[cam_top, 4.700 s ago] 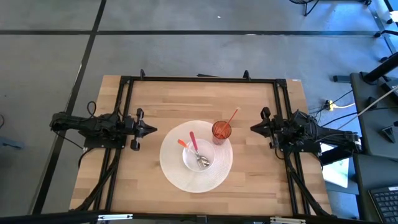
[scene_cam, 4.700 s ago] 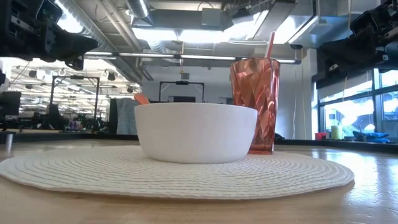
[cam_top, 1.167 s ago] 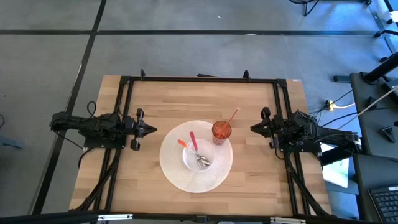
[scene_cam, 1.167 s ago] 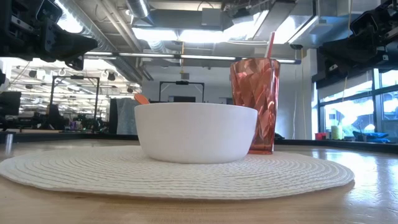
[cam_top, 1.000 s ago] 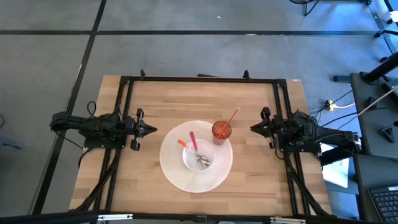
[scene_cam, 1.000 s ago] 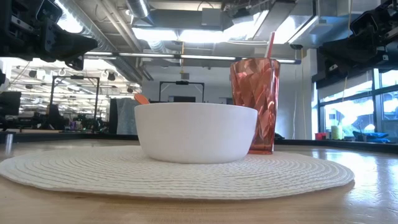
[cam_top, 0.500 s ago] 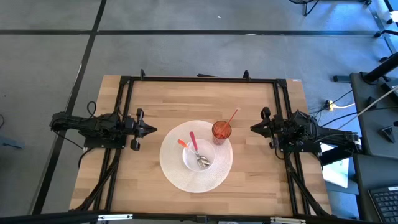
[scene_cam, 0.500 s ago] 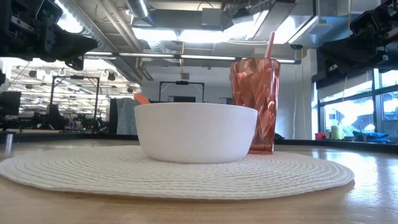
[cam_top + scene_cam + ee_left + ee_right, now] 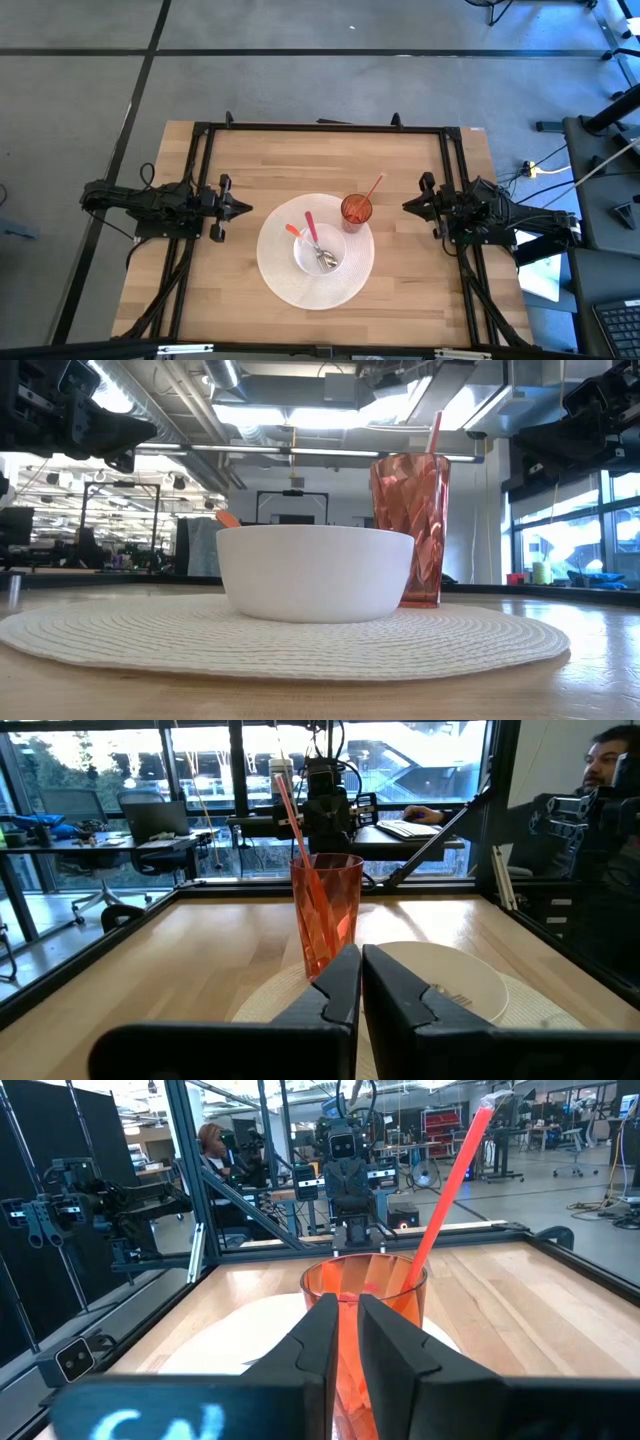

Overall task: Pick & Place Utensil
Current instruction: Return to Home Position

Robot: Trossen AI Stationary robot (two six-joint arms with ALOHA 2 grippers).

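High view shows a round white mat (image 9: 275,268) on the wooden worktop (image 9: 270,160), and every task item sits on that mat. A white bowl (image 9: 337,243) stands at the mat's middle. In it lie a pink fork (image 9: 311,228) and an orange-handled utensil (image 9: 294,232). Their handles lean out toward the mat's upper left as that view shows it, and their grey ends meet at the bowl's bottom. A red cup (image 9: 356,209) stands upright on the mat's upper-right part, just beside the bowl; I cannot tell whether they touch. A red straw (image 9: 373,187) stands in the cup, tilted out past the mat's upper-right edge.

Just off the mat's left edge, the left hand (image 9: 243,208) hangs above the worktop, pointing toward the mat. Its wrist view shows the two fingers drawn almost together with nothing between them. Off the mat's right edge, the right hand (image 9: 408,205) points back at the cup, fingers likewise drawn together and holding nothing.
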